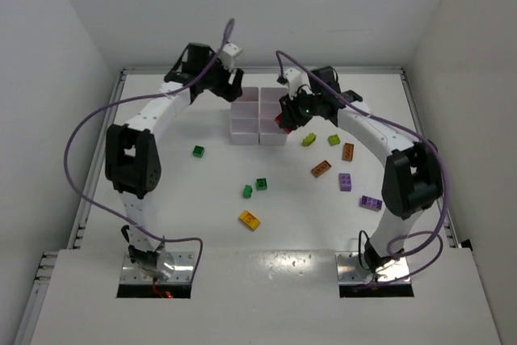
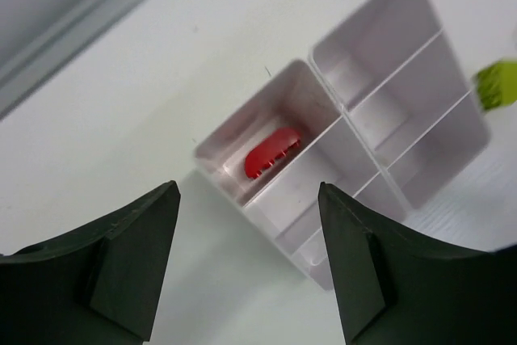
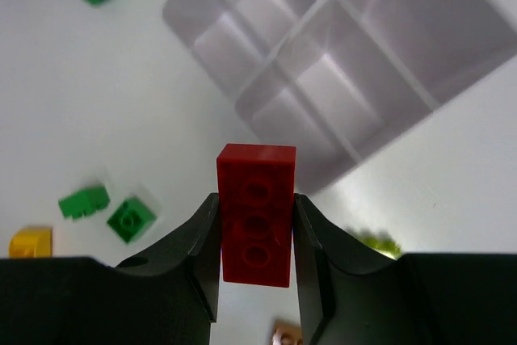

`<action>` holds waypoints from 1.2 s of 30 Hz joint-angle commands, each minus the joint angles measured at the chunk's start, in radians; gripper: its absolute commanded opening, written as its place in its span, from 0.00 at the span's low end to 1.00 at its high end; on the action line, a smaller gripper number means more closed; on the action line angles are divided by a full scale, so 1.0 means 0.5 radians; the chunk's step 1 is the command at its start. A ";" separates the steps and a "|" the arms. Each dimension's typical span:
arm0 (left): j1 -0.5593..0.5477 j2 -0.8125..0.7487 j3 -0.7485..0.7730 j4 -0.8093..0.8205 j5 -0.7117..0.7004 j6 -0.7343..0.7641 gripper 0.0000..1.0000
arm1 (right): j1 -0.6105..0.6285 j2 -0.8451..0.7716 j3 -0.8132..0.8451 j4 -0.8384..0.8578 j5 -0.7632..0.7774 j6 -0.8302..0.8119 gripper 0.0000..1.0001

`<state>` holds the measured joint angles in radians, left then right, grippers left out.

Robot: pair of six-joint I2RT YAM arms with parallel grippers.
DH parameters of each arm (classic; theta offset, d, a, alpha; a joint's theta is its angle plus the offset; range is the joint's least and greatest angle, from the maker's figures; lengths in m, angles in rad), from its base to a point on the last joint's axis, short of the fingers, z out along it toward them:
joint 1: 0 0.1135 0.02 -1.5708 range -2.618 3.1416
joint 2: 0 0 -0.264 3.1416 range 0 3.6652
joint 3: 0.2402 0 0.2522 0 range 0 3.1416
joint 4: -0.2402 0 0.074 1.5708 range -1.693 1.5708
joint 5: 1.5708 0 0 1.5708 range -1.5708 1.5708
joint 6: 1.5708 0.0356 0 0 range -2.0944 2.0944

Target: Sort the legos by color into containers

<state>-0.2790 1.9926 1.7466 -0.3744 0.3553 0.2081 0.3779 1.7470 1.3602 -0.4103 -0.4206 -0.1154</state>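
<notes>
Our left gripper (image 1: 233, 78) hangs over the far left corner of the tray (image 1: 246, 128), its jaws apart and holding nothing. Below it a red brick (image 2: 271, 153) lies in a corner compartment. Our right gripper (image 3: 255, 199) is clamped on a second red brick (image 3: 255, 224), held above the table (image 1: 202, 199) by the tray's right edge. Loose on the table, nearer us, we see green bricks (image 1: 261, 184) and a yellow brick (image 1: 249, 219). Toward the right edge lie orange bricks (image 1: 321, 169), purple bricks (image 1: 345, 182) and lime bricks (image 1: 309, 140).
</notes>
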 commanded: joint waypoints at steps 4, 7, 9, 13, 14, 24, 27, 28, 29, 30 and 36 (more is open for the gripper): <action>0.144 -0.724 -0.305 0.457 0.142 -0.529 0.76 | 0.042 0.426 0.696 0.241 0.016 0.096 0.02; 0.257 -0.926 -0.547 0.439 0.112 -0.557 0.76 | 0.085 0.733 1.126 0.280 0.019 0.135 0.00; 0.370 -1.039 -0.697 0.439 0.112 -0.612 0.76 | 0.103 0.831 1.191 0.455 0.086 0.249 0.00; 0.515 -1.171 -0.860 0.421 0.130 -0.631 0.77 | 0.143 0.884 0.947 0.982 0.086 0.558 0.00; 0.533 -1.190 -0.879 0.421 0.130 -0.631 0.77 | 0.164 0.860 0.879 1.092 0.086 0.583 0.00; 0.647 -1.233 -0.941 0.378 0.197 -0.613 0.77 | 0.235 0.795 0.336 1.958 0.301 0.630 0.00; 0.647 -1.191 -0.941 0.359 0.219 -0.594 0.77 | 0.253 0.795 0.335 2.005 0.301 0.703 0.00; 0.647 -1.190 -0.941 0.359 0.240 -0.594 0.77 | 0.254 0.774 0.335 2.026 0.301 0.721 0.00; 0.647 -1.190 -0.941 0.359 0.240 -0.594 0.77 | 0.254 0.774 0.335 2.026 0.301 0.740 0.00; 0.647 -1.172 -0.922 0.359 0.240 -0.594 0.77 | 0.278 0.752 0.335 2.081 0.319 0.740 0.00; 0.647 -1.129 -0.904 0.341 0.277 -0.576 0.77 | 0.297 0.780 0.390 2.149 0.384 0.792 0.00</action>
<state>0.0338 1.4174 1.2770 -0.2165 0.4644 -0.0860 0.5125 2.1838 1.5208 0.5552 -0.2497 0.2485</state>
